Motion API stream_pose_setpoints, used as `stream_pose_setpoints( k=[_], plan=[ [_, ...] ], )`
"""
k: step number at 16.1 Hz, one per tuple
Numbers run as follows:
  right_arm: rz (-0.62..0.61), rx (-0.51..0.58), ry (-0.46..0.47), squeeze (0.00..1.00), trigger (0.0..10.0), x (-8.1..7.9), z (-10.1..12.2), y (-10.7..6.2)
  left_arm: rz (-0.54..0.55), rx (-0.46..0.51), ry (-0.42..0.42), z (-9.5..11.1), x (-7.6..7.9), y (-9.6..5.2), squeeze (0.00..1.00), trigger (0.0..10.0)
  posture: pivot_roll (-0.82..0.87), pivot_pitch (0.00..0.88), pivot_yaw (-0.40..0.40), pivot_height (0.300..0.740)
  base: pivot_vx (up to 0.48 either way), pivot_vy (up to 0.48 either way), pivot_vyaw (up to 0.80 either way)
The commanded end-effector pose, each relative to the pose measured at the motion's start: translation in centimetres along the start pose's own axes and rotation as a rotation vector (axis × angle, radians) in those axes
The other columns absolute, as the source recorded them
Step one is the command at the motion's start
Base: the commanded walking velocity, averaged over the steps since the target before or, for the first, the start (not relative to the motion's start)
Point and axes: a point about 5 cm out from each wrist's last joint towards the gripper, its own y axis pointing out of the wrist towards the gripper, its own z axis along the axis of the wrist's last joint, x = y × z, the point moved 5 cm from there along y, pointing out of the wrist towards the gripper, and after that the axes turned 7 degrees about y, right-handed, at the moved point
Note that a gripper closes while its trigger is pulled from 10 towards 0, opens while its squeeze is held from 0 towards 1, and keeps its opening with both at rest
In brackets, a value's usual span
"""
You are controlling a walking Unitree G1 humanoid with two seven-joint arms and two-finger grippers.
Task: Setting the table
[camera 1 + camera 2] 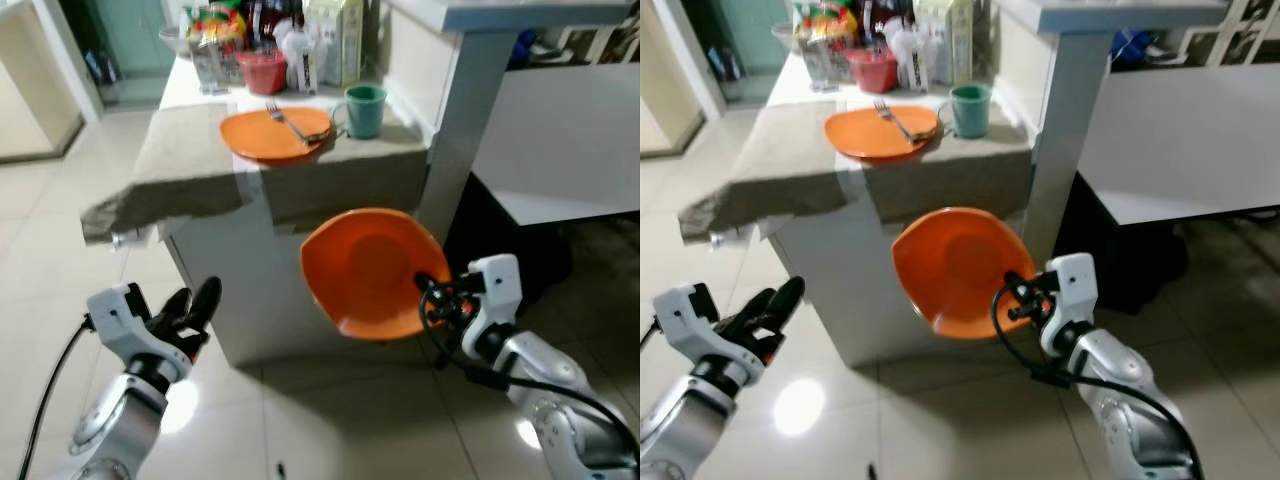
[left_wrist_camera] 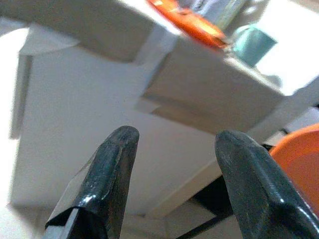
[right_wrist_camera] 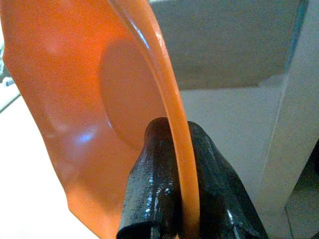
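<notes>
Right fingers clamp orange plate rim | left fingers apart

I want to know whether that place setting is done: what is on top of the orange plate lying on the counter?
A fork lies across the orange plate, tines toward the far side. The plate's surface beneath the fork is bare. A green mug stands beside it, not on it.
</notes>
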Motion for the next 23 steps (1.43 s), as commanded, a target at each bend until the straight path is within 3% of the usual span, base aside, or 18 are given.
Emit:
stream_pose_setpoints(
  k=[1,6,13,17,21,23],
  plan=[
    [0.041,0.035,-0.027,0.0,0.0,-1.0,1.0,0.4,0.021,0.012,0.018,0.3,-0.1,0.1,0.0,10.0,-0.11,0.017,0.041,0.74,0.315,-0.36,0.0],
    [0.064,0.035,-0.043,0.0,0.0,-1.6,0.9,0.9,0.053,0.02,0.032,0.3,-0.3,0.0,0.0,10.0,-0.1,0.011,0.042,0.74,0.385,-0.282,0.0],
    [0.077,0.037,-0.044,0.0,0.0,-1.7,0.8,1.0,0.029,0.02,0.036,-0.1,1.0,0.0,0.0,10.0,-0.1,0.008,0.044,0.74,0.349,-0.317,0.0],
    [0.082,0.035,-0.05,0.0,0.0,-1.8,0.6,1.3,0.026,0.036,0.059,0.3,1.1,0.3,0.0,10.0,-0.1,0.0,0.046,0.74,0.0,-0.445,0.0],
    [0.169,0.138,-0.083,0.0,0.0,-3.6,3.2,1.2,0.004,0.05,0.067,0.4,1.7,0.3,0.0,10.0,-0.1,0.0,0.046,0.74,0.0,-0.472,0.0],
    [0.165,0.133,-0.093,0.0,0.0,-3.4,2.8,1.2,0.003,0.044,0.09,0.4,1.8,0.6,0.0,10.0,-0.1,0.0,0.049,0.74,0.0,-0.48,0.0]
  ],
)
